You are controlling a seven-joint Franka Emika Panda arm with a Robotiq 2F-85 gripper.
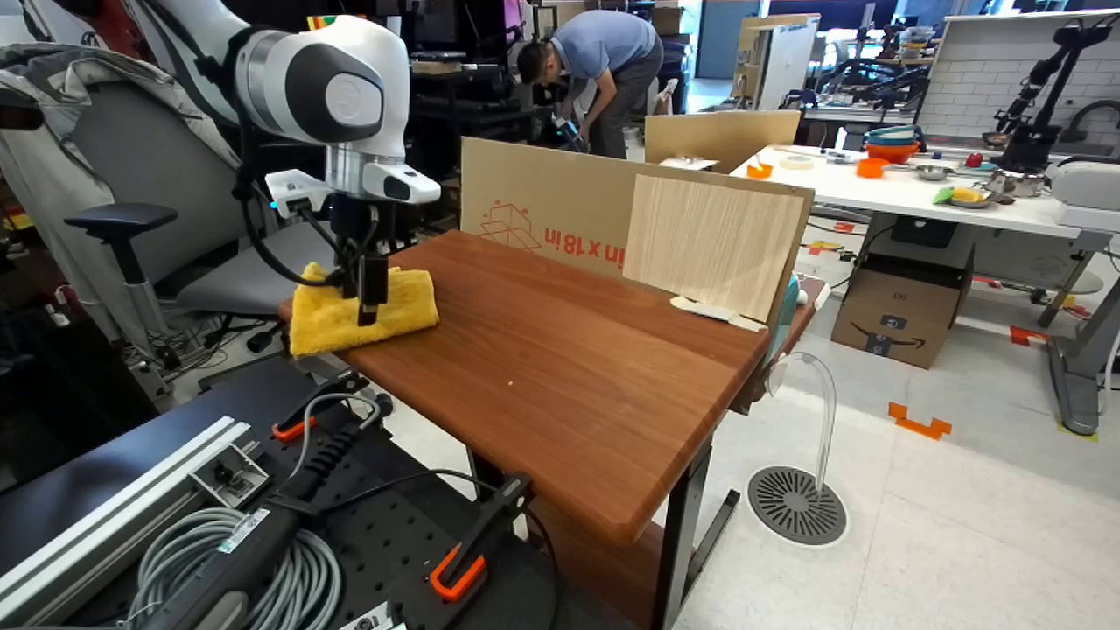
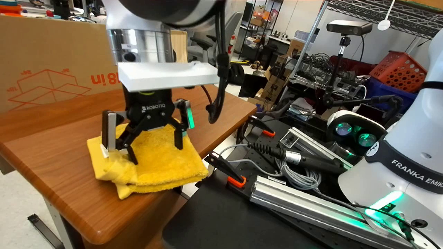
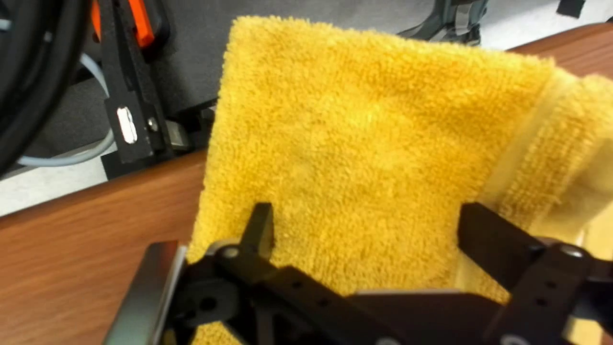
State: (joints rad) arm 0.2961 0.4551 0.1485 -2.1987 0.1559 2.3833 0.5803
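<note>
Table (image 1: 560,350): brown wood-grain top, rounded corners, metal legs. Along one long side of the table, cardboard panel (image 1: 560,192), upright, red print inverted; pale wood-grain board (image 1: 713,241) leans on it. Along the table's opposite long side, black perforated bench (image 1: 394,525), bearing orange-padded clamp (image 1: 490,535) and coiled grey cable (image 2: 299,178). Off the table's short end, grey office chair (image 1: 162,162).

Towel (image 3: 359,143): yellow, terry, folded in layers; lies near the table's corner, between short end and bench side, jutting past the bench-side edge. Hem lies toward the table's short end; layered edge faces the bench side. Long axis uncertain: outline near square, partly hidden.

Gripper (image 2: 155,155): points down over the towel, jaws spread well apart; contact with the cloth cannot be told.

By view: an exterior view alone gives stooping man (image 1: 604,52) and white worktable (image 1: 822,175), both well beyond the table. An exterior view alone gives headset (image 2: 356,129) and lettered arm base (image 2: 398,173), both on the table's bench side. The wrist view gives the hem clearest.
</note>
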